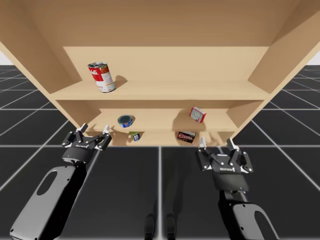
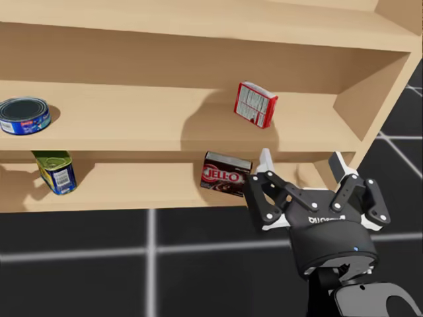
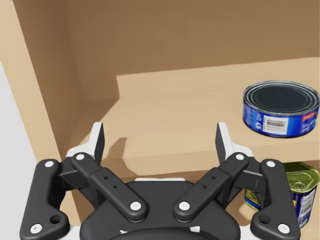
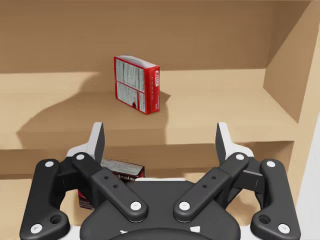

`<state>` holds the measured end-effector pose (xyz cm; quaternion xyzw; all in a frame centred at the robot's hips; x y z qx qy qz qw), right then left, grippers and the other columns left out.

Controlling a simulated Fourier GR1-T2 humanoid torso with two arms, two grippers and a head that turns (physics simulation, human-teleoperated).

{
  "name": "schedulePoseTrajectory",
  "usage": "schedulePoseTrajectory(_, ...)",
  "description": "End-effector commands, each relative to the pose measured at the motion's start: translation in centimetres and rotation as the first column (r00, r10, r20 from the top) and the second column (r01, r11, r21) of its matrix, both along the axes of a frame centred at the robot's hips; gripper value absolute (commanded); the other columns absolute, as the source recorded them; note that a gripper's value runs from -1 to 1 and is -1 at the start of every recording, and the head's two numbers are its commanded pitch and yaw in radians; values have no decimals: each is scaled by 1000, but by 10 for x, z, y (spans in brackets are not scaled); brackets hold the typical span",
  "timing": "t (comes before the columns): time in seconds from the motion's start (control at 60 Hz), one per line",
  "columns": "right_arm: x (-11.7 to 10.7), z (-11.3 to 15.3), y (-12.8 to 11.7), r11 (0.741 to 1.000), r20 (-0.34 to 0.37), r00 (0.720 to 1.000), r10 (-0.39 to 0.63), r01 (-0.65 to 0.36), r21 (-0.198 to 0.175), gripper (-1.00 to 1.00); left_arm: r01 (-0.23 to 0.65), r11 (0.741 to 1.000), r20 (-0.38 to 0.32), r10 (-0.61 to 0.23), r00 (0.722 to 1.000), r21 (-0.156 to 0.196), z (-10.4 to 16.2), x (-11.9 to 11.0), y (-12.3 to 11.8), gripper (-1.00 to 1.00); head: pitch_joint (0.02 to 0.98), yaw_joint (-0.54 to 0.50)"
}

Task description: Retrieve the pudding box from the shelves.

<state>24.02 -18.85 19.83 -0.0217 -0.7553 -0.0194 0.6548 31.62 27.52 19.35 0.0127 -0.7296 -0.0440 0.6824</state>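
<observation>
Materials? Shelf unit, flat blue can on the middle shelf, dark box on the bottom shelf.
Light tan shelf unit: looks like matte wood or laminate, no shine.
Flat blue round can: likely metal, dark ringed lid with rim, paper-like label.
Dark brown flat box: probably printed cardboard, crisp edges.

Two dark arms, each ending in a black two-finger pincer.
The left pincer [image 1: 95,128] and right pincer [image 1: 216,142] share one build: a rounded black palm housing [image 2: 330,241] from which black linkage bars [image 3: 107,182] fan out in a V, pinned with pale round screws [image 3: 135,205]. Each finger [image 3: 97,142] is dark grey on its inner face, with a white back and tip. White lettering [image 2: 322,219] marks the right housing, with a small blue dot [image 2: 357,249] below it. The forearms [image 1: 65,200] are matte mid-grey shells, the left one bearing an oval recess [image 1: 45,185].
</observation>
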Motion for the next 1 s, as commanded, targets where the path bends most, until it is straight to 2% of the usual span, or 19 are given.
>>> schedulePoseTrajectory(0.017, -12, -24, 20, 999, -47, 999, 29, -27, 31, -1000, -1, 1000, -1, 1, 1000, 1, 0, 1, 1, -1000, 707, -186)
schedulePoseTrajectory(0.033, -11, -27, 23, 997, -58, 998, 39, -35, 65, -1000, -1, 1000, -2, 1, 1000, 0, 0, 0, 1, -1000, 707, -185)
schedulePoseTrajectory(0.067, -11, -30, 28, 995, -60, 998, 18, -12, 95, -1000, -2, 1000, -2, 2, 1000, 0, -1, 1, 2, -1000, 707, -185)
schedulePoseTrajectory(0.117, -9, -37, 35, 996, -72, 997, 38, -32, 88, -1000, -4, 1000, -2, 4, 1000, -1, 0, 0, 2, -1000, 706, -185)
schedulePoseTrajectory(0.167, -6, -42, 42, 994, -88, 995, 50, -41, 106, -1000, -5, 1000, -2, 5, 1000, -1, -1, 1, 2, -1000, 707, -185)
schedulePoseTrajectory(0.217, -1, -47, 50, 994, -99, 994, 41, -30, 105, -1000, -8, 1000, -2, 8, 1000, 4, -1, 1, 2, -1000, 707, -186)
schedulePoseTrajectory(0.333, 14, -60, 69, 996, -126, 992, -20, 31, 85, -1000, -9, 1000, -2, 9, 1000, 7, -1, 1, 2, -1000, 711, -190)
schedulePoseTrajectory(0.467, 32, -70, 82, 992, -129, 985, -113, 119, 33, -1000, -12, 1000, -3, 12, 1000, 4, -1, 1, 3, -1000, 708, -185)
schedulePoseTrajectory(0.55, 43, -73, 87, 988, -136, 980, -147, 151, 18, -1000, -12, 1000, -3, 12, 1000, 2, -1, 1, 3, -1000, 708, -185)
schedulePoseTrajectory(0.6, 50, -75, 91, 984, -137, 975, -174, 179, 25, -1000, -12, 1000, -3, 12, 1000, 1, -1, 1, 3, -1000, 709, -184)
schedulePoseTrajectory(0.717, 65, -80, 93, 974, -127, 966, -225, 223, -24, -1000, -13, 1000, -4, 13, 1000, -5, 0, 1, 4, -1000, 711, -181)
schedulePoseTrajectory(0.767, 69, -82, 95, 973, -149, 962, -229, 228, -25, -1000, -13, 1000, -4, 13, 1000, -8, 0, 1, 4, -1000, 711, -180)
schedulePoseTrajectory(0.817, 73, -85, 97, 971, -141, 961, -238, 234, -39, -1000, -14, 1000, -3, 14, 1000, -11, 0, 1, 4, -1000, 711, -180)
schedulePoseTrajectory(1.0, 86, -89, 96, 965, -172, 950, -262, 258, -44, -1000, -16, 1000, -3, 16, 1000, -14, 0, 0, 5, -1000, 713, -180)
